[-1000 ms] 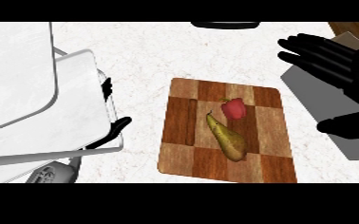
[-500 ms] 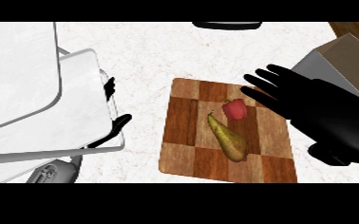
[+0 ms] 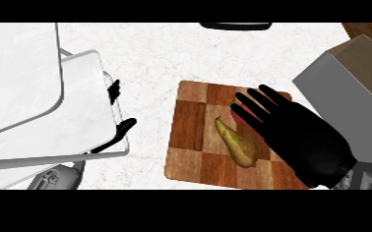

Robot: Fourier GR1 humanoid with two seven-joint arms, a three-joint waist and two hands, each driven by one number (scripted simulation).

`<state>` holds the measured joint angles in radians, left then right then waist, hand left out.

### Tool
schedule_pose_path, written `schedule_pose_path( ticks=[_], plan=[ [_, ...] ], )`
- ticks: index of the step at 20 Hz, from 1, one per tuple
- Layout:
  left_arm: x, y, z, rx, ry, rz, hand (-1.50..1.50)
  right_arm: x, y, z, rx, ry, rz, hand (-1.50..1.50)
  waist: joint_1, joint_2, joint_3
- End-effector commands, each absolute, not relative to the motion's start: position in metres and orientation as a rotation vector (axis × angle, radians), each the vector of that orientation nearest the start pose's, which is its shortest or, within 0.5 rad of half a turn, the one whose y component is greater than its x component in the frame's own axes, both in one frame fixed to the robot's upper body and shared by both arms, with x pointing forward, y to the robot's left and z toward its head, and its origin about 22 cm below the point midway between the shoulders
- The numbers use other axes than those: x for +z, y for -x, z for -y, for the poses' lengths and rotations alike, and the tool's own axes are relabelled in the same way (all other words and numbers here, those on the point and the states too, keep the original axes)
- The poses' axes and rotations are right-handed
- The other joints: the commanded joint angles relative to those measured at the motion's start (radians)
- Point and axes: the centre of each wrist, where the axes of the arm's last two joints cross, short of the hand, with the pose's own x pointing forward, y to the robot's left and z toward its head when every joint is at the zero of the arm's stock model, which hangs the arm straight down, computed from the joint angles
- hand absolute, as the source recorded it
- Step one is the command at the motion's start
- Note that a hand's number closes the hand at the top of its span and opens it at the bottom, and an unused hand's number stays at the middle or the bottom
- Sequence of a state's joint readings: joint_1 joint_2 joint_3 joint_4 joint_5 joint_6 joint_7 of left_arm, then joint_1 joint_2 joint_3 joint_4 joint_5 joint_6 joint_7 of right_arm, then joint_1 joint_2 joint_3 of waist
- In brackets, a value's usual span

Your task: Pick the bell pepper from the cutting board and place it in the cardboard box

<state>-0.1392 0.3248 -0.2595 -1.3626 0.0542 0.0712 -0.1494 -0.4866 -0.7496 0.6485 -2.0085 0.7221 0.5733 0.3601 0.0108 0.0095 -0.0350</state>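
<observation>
In the head view, your right hand (image 3: 301, 135) has come down and to the left from beside the cardboard box (image 3: 334, 78) and now lies over the cutting board (image 3: 190, 142). Its fingers (image 3: 254, 105) are straight and spread apart, holding nothing. They cover most of the bell pepper (image 3: 248, 112); only a little red shows, just beside the pear (image 3: 238, 145). I judge the grasp comes next, not the carrying. Your left hand (image 3: 125, 127) shows only dark fingertips at the white tray (image 3: 73, 108), so I cannot tell its state.
</observation>
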Motion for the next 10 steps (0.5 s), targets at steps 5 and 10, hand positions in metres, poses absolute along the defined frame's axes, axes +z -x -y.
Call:
schedule_pose_path(
  ticks=[5, 10],
  plan=[
    [0.032, -0.294, -0.262, -0.53, -0.1, 1.728, 0.0, 0.148, -0.224, 0.138, 1.955, 0.964, 1.205, -1.5, -0.008, -0.011, 0.034],
    [0.048, -0.296, -0.254, -0.524, -0.108, 1.75, 0.0, 0.137, -0.23, 0.126, 1.933, 1.0, 1.227, -1.5, 0.004, -0.011, 0.035]
  ],
)
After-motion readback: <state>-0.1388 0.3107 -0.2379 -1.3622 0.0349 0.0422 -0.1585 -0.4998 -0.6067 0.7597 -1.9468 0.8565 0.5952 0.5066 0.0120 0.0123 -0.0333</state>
